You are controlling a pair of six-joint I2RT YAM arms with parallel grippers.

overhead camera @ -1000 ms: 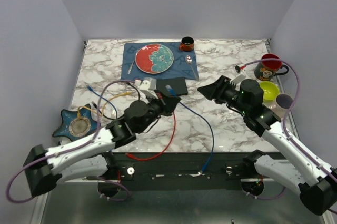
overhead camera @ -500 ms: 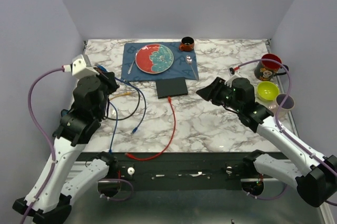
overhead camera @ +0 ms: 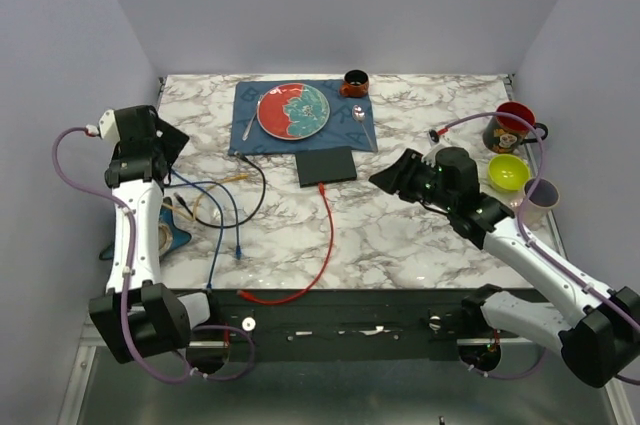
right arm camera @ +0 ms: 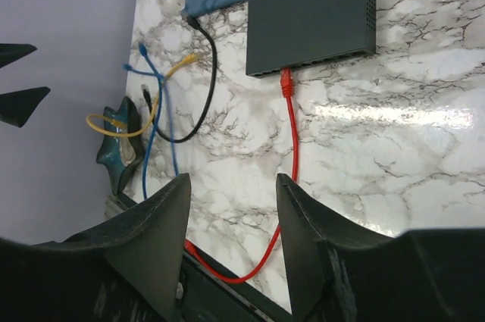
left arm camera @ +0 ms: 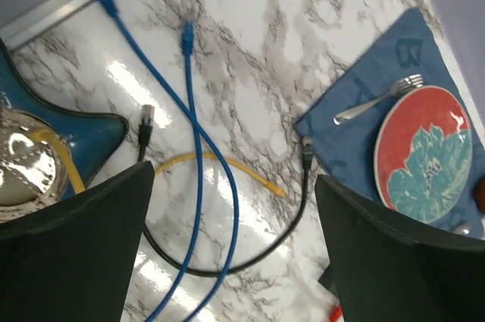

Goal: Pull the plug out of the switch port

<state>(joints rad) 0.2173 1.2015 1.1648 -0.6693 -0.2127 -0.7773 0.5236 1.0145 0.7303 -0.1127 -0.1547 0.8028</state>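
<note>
At the middle of the marble table (overhead camera: 420, 245), a little toward 12 o'clock, lies the switch (overhead camera: 326, 165), a flat, dark grey, nearly black rectangle. The right wrist view shows a row of small sockets along its 6 o'clock long edge. A red plug (right arm camera: 286, 81) sits in one socket left of that edge's middle. Its red cable (overhead camera: 330, 235) runs toward 6 o'clock and curls along the table's near edge.

The right gripper (overhead camera: 385, 177) is near the switch at its 3 o'clock, apart from it. Its fingers are partly open with nothing between them. The left gripper (overhead camera: 165, 140) is well apart at 9 o'clock, by the table's left edge. Its fingers are spread wide, and it holds and touches nothing.

At the switch's 12 o'clock edge is a blue placemat (overhead camera: 250, 105), just beside it; whether they touch I cannot tell. The placemat bears a red and teal plate (overhead camera: 293, 111), a fork (overhead camera: 250, 125) and a spoon (overhead camera: 358, 113).

Toward 9 o'clock, a black cable (overhead camera: 255, 190), two blue cables (overhead camera: 215, 215) and a yellow cable (overhead camera: 225, 181) lie loose and crossing. Beyond them is a teal star-shaped dish (left arm camera: 76, 125).

Toward 3 o'clock, a red mug (overhead camera: 510, 127), a yellow-green bowl (overhead camera: 508, 172) and a pale cup (overhead camera: 540, 193) stand by the right edge.
</note>
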